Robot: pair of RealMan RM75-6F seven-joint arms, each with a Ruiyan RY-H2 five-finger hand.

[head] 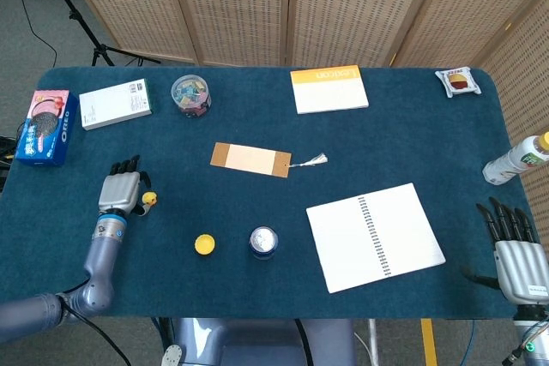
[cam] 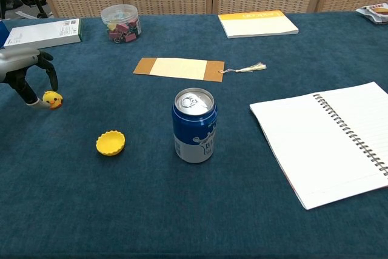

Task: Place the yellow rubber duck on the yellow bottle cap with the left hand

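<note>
The small yellow rubber duck (head: 149,199) (cam: 53,99) stands on the blue cloth at the left. My left hand (head: 121,189) (cam: 27,77) hovers right beside it, on its left, fingers apart and arched over it; a fingertip (cam: 37,102) reaches the duck's side. Nothing is held. The yellow bottle cap (head: 204,244) (cam: 110,142) lies open side up, nearer the front edge and right of the duck. My right hand (head: 515,246) hovers open above the front right corner, seen only in the head view.
A blue drink can (cam: 194,125) stands just right of the cap. An open spiral notebook (cam: 333,137), a bookmark (cam: 179,68), a clip jar (cam: 121,22), a white box (head: 116,104), an Oreo pack (head: 46,126), a yellow pad (head: 329,89) and a bottle (head: 516,159) lie around.
</note>
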